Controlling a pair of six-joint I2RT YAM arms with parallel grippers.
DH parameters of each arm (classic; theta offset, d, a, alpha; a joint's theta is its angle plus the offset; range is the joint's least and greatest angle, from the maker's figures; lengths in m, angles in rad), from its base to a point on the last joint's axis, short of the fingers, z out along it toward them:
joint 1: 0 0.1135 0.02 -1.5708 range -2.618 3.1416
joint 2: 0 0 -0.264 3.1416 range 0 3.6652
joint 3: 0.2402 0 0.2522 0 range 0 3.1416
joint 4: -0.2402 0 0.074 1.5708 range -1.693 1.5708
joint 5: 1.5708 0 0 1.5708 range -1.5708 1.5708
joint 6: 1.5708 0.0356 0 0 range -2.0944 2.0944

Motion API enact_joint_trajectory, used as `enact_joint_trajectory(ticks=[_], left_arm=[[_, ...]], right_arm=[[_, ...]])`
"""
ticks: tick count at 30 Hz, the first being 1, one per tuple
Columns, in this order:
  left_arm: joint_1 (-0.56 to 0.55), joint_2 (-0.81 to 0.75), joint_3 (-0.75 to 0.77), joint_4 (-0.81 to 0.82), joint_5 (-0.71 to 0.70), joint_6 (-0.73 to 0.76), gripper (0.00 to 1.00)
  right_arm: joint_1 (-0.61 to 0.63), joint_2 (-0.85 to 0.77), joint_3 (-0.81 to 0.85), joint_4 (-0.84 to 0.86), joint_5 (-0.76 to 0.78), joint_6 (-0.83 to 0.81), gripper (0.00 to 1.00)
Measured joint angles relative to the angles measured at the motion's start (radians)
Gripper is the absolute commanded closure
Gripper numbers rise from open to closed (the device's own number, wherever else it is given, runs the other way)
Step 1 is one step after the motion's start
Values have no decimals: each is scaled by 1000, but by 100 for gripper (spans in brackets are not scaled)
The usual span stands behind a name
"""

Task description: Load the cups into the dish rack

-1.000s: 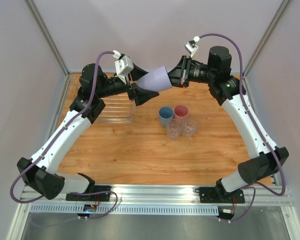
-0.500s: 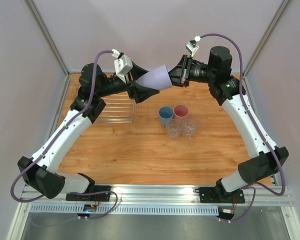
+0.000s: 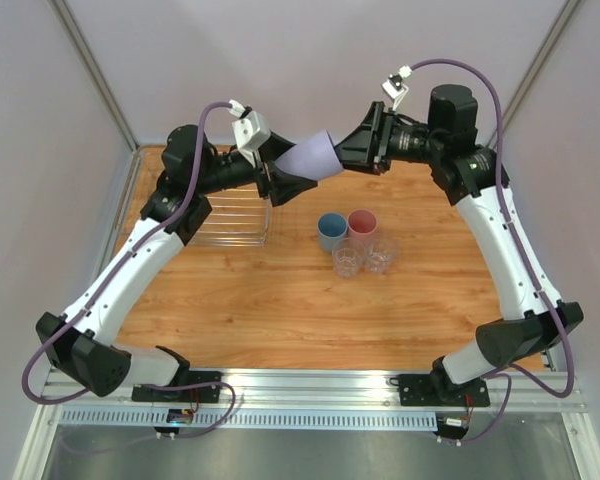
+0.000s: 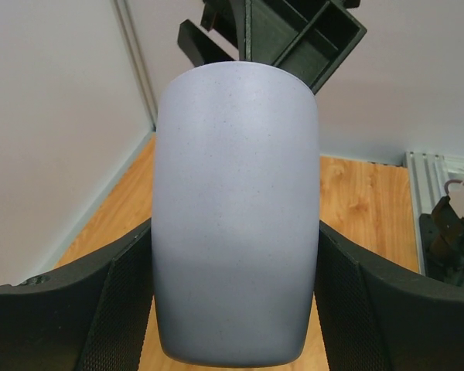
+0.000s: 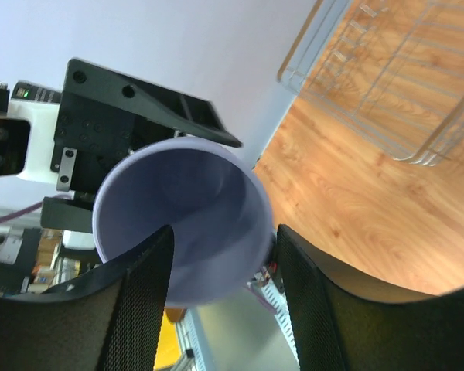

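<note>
Wooden table (image 3: 280, 310) across the middle of the top view, shut in by pale panels (image 3: 40, 150) at left, right and back, with a metal rail (image 3: 310, 385) along its lower edge. Dish rack (image 3: 230, 220) on the wood at the upper left, close to the left panel, partly under the left arm; seen again at the upper right of the right wrist view (image 5: 402, 85), nothing in the part that shows. Lavender cup (image 3: 310, 158) lifted in mid-air near the top centre, lying sideways above the far strip of the table, up and to the right of the rack. Narrow closed end toward the left gripper (image 3: 283, 170), pinched there from both sides, mesh-faced left fingers (image 4: 100, 309) pressed flat on the wall. Open mouth toward the right gripper (image 3: 348, 155), jaws spread wide: right fingers (image 5: 139, 309) parted, one across the lower left of the mouth, the other just outside the rim at right, no squeeze on the wall visible. Blue cup (image 3: 331, 232) and pink cup (image 3: 362, 224) upright and touching at the table's centre, clear tumblers (image 3: 348, 261) just below them, close together. Bare wood between the rack and this cluster, and a broad open band below it down to the rail.
</note>
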Motion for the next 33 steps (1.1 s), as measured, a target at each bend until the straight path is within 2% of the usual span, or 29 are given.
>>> enact_joint_trajectory(ticks=[7,11,16,21,27,33], left_arm=[[48,-19,4,-35,-19,23,72],[51,-33,4,-58,-21,35,72],[51,-35,4,-84,-21,63,71],[51,-35,4,-98,-16,70,71],[51,-35,4,-101,-3,71,71],[51,-34,4,-105,3,70,70]], right_arm=[[-106,0,106,-211,85,-111,37],[-115,0,173,-277,109,-137,35],[-109,0,214,-227,83,-96,34],[-48,20,266,-183,71,-60,34],[46,87,342,-183,68,-61,34],[68,125,350,-188,85,-66,35]])
